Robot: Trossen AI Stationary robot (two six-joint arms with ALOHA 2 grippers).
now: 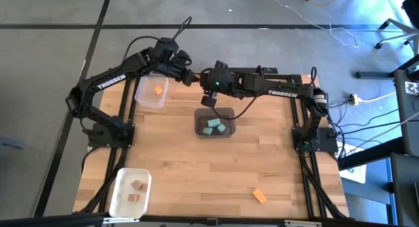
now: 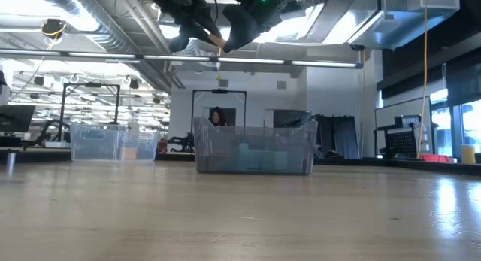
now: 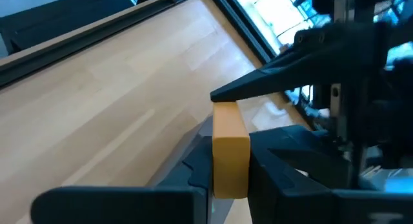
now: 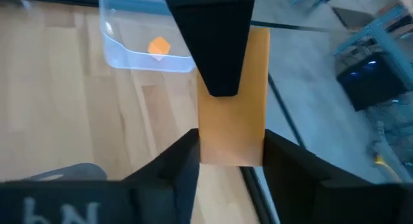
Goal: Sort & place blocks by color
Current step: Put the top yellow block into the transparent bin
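**Item: orange block, carried between two arms above the table**

Location: The held orange block (image 3: 229,146) is kept in mid-air at upper centre of the high view. It sits between the clear bin (image 1: 141,96) at upper left and the dark bin (image 1: 200,116) at centre, and touches neither.

Grasp, left: The block is clenched in the jaws of the left gripper (image 1: 188,74). In the left wrist view it is wedged between both fingers.

Grasp, right: The jaws of the right gripper (image 1: 201,80) are set against the block's two sides from the opposite direction. How firmly it is gripped there cannot be told.

Reason for hold: A hand-over is judged to be in progress. The clear bin already holds a binned orange block (image 1: 158,90) and lies on the left arm's side, so the block is probably being passed to the arm better placed to reach it.

Other stock:
- Teal blocks (image 1: 214,125) are kept in the dark bin.
- Tan blocks (image 1: 135,185) are kept in the white bin (image 1: 118,194) at lower left.
- A loose orange block (image 1: 260,196) is left on the table (image 1: 262,148) at lower right, not yet sorted.

Risk noted: If one grasp is released before the other is secure, the block may be dropped outside any bin.
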